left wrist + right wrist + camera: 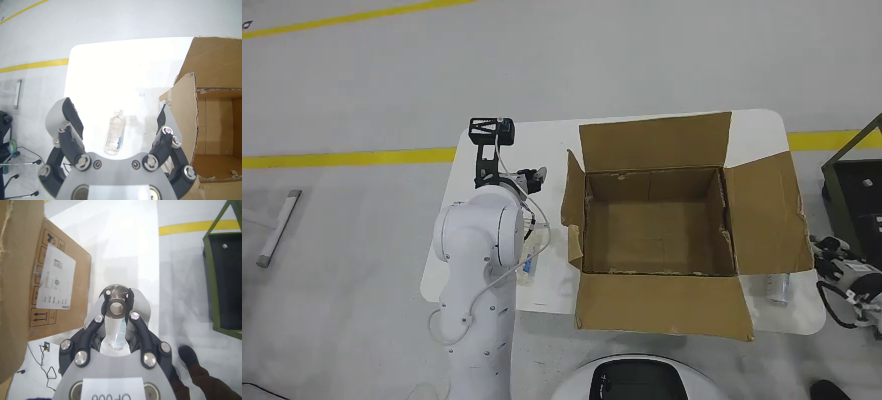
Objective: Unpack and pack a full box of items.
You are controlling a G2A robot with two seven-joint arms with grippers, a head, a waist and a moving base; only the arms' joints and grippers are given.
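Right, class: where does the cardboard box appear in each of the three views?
Top view: cardboard box open on the white table, mid-picture.
Left wrist view: its empty inside, beside the open left gripper.
Right wrist view: its labelled side, beside the right gripper holding a metal flange.
Shared landmark: the yellow floor line.

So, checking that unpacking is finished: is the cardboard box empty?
Empty: from above, the box shows only its bare cardboard floor.

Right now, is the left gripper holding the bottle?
No, the left gripper is open above the bottle, which lies on the table.
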